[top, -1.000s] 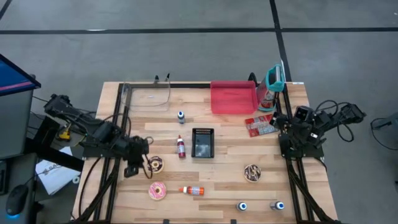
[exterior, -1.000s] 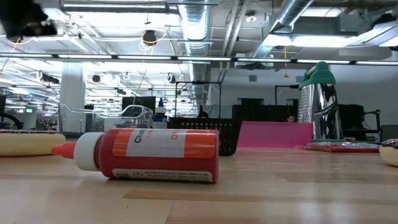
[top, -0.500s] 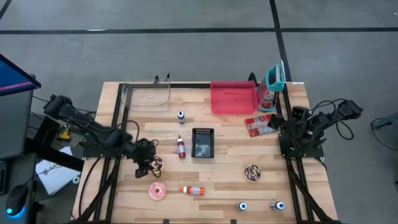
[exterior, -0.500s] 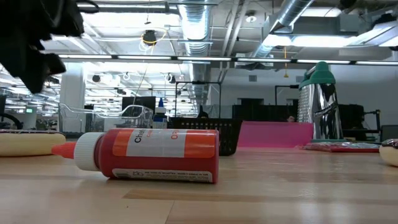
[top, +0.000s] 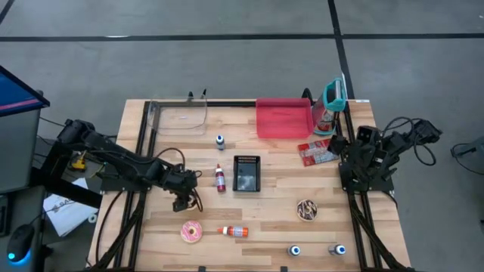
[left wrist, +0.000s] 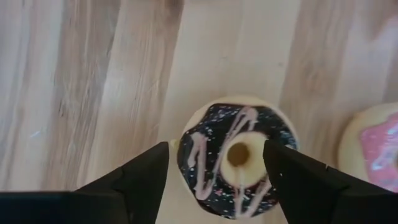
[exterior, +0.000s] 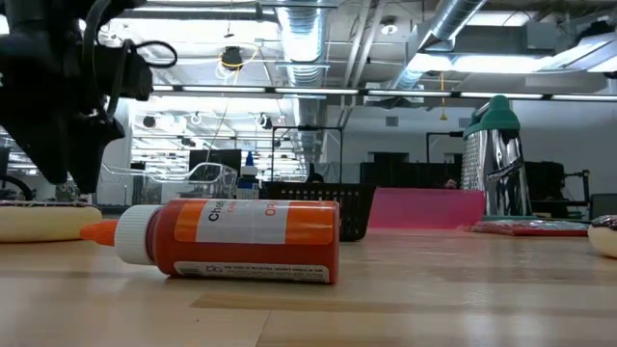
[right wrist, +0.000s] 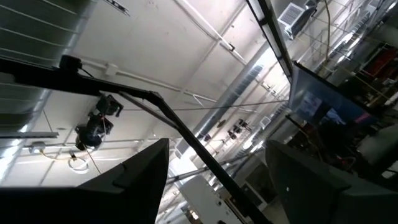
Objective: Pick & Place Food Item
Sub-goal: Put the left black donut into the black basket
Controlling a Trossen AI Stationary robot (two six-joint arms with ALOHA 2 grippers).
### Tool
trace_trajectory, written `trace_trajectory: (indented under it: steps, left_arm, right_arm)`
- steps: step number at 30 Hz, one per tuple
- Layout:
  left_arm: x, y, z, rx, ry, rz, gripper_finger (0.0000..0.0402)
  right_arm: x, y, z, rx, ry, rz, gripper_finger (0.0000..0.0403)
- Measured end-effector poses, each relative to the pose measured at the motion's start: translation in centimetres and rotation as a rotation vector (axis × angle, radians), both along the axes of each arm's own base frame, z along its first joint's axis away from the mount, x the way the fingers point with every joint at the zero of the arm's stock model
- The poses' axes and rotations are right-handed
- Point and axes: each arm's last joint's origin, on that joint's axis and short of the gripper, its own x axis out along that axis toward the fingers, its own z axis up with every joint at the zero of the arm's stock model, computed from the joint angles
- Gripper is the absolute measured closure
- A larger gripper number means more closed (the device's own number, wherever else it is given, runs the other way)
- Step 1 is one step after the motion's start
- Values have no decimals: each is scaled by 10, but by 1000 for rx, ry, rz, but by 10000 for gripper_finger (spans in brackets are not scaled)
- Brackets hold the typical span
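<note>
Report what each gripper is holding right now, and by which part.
Nothing is held. The left gripper hangs open above the chocolate donut, fingers either side; the right gripper waits open at the table's right edge.

From above, the left arm (top: 128, 168) covers the chocolate doughnut (left wrist: 233, 158), so only the left wrist view shows it, its near rim just above the frame's bottom edge. The pink doughnut (left wrist: 376, 146) is sliced off at three o'clock there. In the low view, a doughnut (exterior: 43, 220) at nine o'clock and another (exterior: 603, 234) at three o'clock run out of frame. The labels on the small bottles (top: 220, 178) are too small to read from above.
</note>
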Motion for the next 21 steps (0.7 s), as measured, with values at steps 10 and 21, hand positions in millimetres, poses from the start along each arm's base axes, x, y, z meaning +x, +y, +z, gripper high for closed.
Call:
trace_trajectory:
  steps: [10,21]
  left_arm:
    - [2,0,-15,43,72,7,162]
    - [-2,1,-30,-11,49,58,203]
  right_arm:
    - [-1,0,32,-50,61,-1,145]
    - [10,6,32,-68,97,23,145]
